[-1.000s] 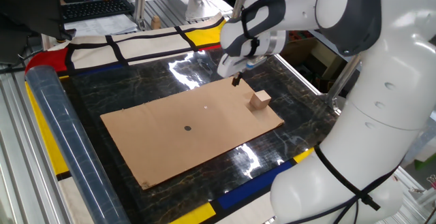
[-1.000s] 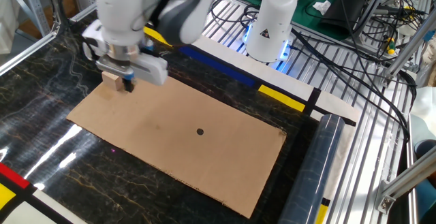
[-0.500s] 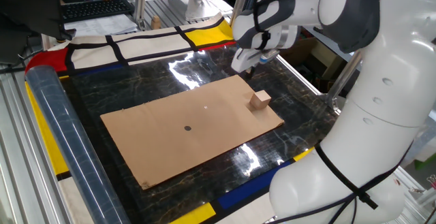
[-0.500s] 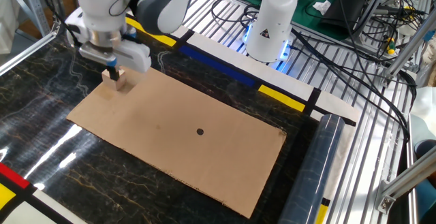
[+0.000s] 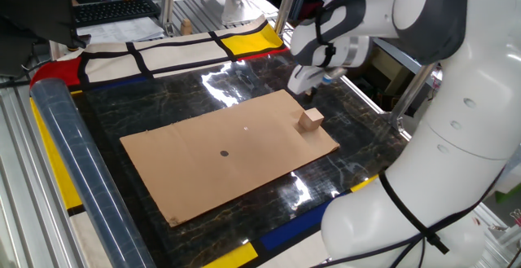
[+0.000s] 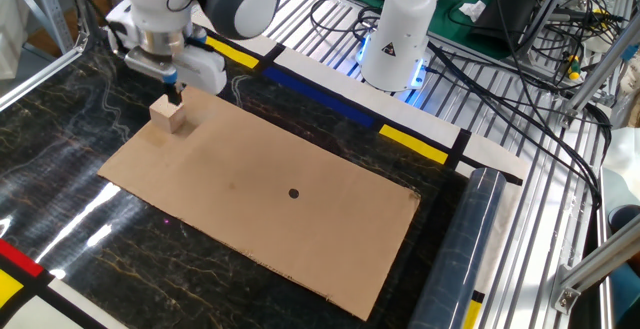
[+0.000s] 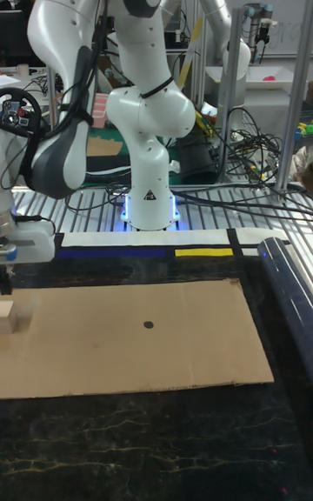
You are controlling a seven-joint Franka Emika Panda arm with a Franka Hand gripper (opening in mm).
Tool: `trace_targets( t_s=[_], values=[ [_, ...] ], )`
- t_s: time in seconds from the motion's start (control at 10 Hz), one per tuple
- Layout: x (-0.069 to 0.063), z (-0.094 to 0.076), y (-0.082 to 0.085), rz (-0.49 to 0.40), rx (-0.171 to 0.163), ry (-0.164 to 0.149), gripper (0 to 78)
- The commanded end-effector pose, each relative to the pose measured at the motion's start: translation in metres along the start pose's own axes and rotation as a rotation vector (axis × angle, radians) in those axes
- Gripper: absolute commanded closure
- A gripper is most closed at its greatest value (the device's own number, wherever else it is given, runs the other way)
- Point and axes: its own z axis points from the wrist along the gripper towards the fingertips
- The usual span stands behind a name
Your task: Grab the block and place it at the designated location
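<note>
On the dark marble worktop [image 5: 163, 105] lies the cardboard sheet [image 5: 195, 170]. At its middle sits the black dot [image 5: 225, 153], unchanged. The wooden cube [image 5: 310, 120] rests at the sheet's 3 o'clock edge in one fixed view, exactly where it stood a second ago, untouched. The claw [image 5: 310, 90] has travelled from about 11 o'clock of the cube to its 12 o'clock, now hanging just beyond the cube, apart from it. Its fingers are together.
</note>
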Motion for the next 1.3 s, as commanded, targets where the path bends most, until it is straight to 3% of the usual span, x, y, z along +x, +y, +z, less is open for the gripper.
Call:
trace_targets(
  t_s=[0.1,0.6,1.3],
  values=[
    [0.016,0.010,-0.020,0.075,-0.009,0.015,77.6],
    [0.014,0.031,-0.016,0.062,-0.007,0.011,77.6],
    [0.009,0.039,-0.012,0.052,-0.035,0.003,77.6]
  ],
)
